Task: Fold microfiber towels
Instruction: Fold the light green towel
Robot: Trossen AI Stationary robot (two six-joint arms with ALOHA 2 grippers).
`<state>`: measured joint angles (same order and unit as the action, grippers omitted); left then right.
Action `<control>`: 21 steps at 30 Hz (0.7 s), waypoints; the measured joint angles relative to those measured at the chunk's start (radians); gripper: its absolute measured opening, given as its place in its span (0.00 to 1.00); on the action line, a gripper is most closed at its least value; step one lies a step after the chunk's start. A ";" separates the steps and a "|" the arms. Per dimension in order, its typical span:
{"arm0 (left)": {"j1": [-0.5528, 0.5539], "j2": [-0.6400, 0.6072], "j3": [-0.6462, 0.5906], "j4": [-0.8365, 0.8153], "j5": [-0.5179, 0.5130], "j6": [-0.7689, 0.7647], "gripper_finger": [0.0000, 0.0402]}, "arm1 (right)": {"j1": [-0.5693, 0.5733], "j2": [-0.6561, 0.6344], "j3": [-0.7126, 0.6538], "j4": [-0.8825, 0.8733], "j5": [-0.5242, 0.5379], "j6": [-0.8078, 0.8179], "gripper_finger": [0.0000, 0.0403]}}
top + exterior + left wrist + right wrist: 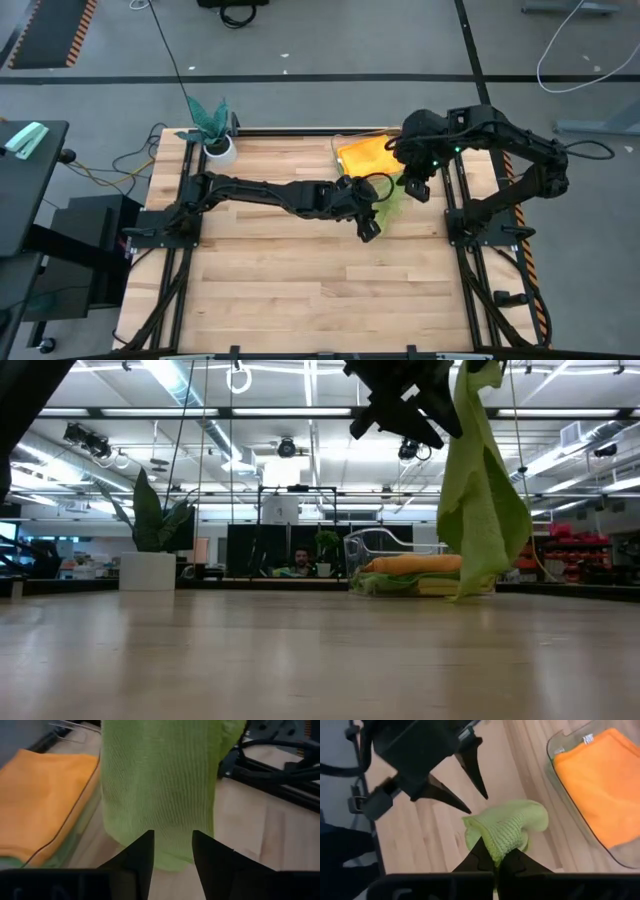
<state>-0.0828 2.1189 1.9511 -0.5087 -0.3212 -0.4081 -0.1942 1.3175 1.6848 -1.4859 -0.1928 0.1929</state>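
We held the fuzzy lime-green microfiber towel (484,500) aloft, clamped in our right gripper (496,856), so it hung free beside the clear tray (580,827) holding the orange cloth (605,785). Our left gripper (172,851), jaws apart, approached its upper part, probably to catch a corner.

Two black jointed arms (270,192), exposed cables, tapered black fingers (142,857)
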 joint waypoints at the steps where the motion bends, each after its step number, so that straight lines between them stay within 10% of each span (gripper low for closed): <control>1: -0.004 0.000 0.000 -0.001 -0.017 0.000 0.34 | -0.011 0.003 0.000 0.005 -0.016 -0.009 0.00; 21: -0.040 0.000 0.000 0.001 -0.086 -0.005 0.28 | -0.152 0.069 0.000 0.062 -0.249 -0.127 0.00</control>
<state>-0.1230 2.1189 1.9511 -0.5081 -0.4076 -0.4130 -0.3462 1.3861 1.6848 -1.4234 -0.4416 0.0654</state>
